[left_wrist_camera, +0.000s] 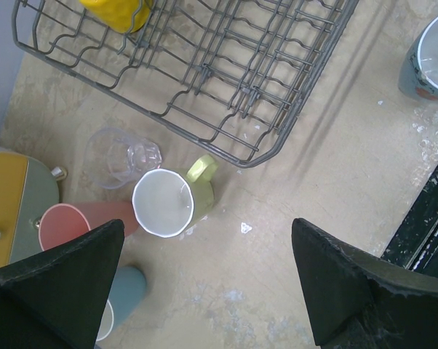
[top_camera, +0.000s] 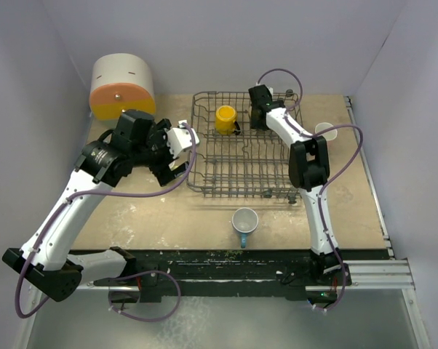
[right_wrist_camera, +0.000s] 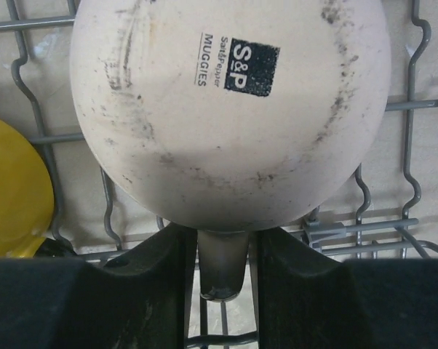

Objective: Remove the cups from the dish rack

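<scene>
Right wrist view: right gripper (right_wrist_camera: 223, 243) sets narrow jaws either side of the handle of the upturned tan cup (right_wrist_camera: 226, 109) in the dish rack's (right_wrist_camera: 410, 145) far end, probably to lift it, firmness unclear; left gripper (left_wrist_camera: 208, 236) gapes wide.

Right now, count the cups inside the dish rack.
2. A yellow mug sits in the dish rack's far part; a tan mug beside it, base up, handle between the fingers of the right gripper. More may be hidden.
</scene>
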